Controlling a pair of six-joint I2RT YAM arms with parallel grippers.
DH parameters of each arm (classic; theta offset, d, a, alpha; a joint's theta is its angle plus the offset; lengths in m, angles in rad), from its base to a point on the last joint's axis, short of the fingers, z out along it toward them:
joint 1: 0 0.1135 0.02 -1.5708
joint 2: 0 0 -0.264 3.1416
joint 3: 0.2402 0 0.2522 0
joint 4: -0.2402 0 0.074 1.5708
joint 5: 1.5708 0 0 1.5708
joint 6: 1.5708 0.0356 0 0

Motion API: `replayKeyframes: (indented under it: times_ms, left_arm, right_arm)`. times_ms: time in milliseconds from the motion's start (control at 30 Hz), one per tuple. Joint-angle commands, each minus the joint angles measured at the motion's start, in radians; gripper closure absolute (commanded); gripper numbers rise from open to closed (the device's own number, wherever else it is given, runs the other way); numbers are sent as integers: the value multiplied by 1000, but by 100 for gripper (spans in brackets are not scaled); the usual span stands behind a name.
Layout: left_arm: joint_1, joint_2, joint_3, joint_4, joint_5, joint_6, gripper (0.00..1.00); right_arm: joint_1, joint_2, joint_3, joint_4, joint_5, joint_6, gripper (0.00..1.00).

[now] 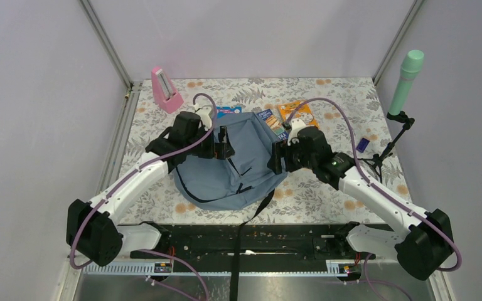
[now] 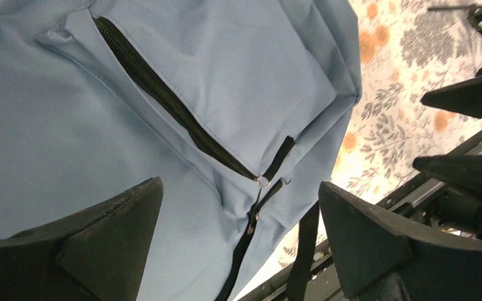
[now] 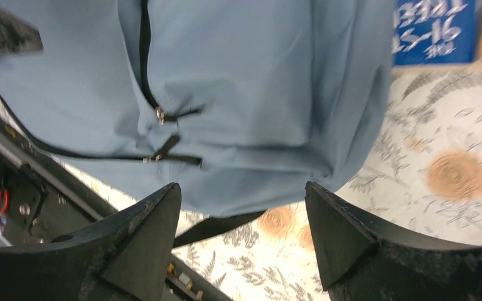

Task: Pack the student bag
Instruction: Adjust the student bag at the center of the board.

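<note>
The grey-blue student bag [image 1: 235,164] lies flat in the middle of the floral table, its black strap trailing toward the near edge. My left gripper [image 1: 221,145] hovers over the bag's upper left part, open and empty; its wrist view shows the bag [image 2: 100,125] with its black zippers [image 2: 176,113] closed and a metal pull [image 2: 262,182] between the jaws. My right gripper [image 1: 277,158] is open and empty at the bag's right edge; its wrist view shows the bag [image 3: 245,94] and its zipper pulls [image 3: 160,115] above the fingers.
A pink metronome [image 1: 165,89] stands at the back left. Blue packets [image 1: 265,116] and an orange packet [image 1: 296,113] lie behind the bag. A small dark blue item [image 1: 362,144] lies right. A green microphone on a black stand [image 1: 405,81] is at far right.
</note>
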Motion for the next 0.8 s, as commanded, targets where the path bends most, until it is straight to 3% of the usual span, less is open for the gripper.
replayKeyframes:
  times_ms: [0,200,533,667,767]
  left_arm:
    - [4,33,48,-109,24,107,1]
    - [6,106,60,-67,125,84,1]
    - [42,202,93,-85,176,87,1]
    - [49,207,65,-68,187,88,1]
    - [49,214,63,-82,177,99,1]
  right_arm:
    - [56,-45,-61,9,-75,-4,21]
    - [176,-2,-106,50,4,197,27]
    - [325,69,-294,422,89,690,35]
    - [365,102,-316,470,146,795,46]
    - [378,130,-336,499,187,841,48]
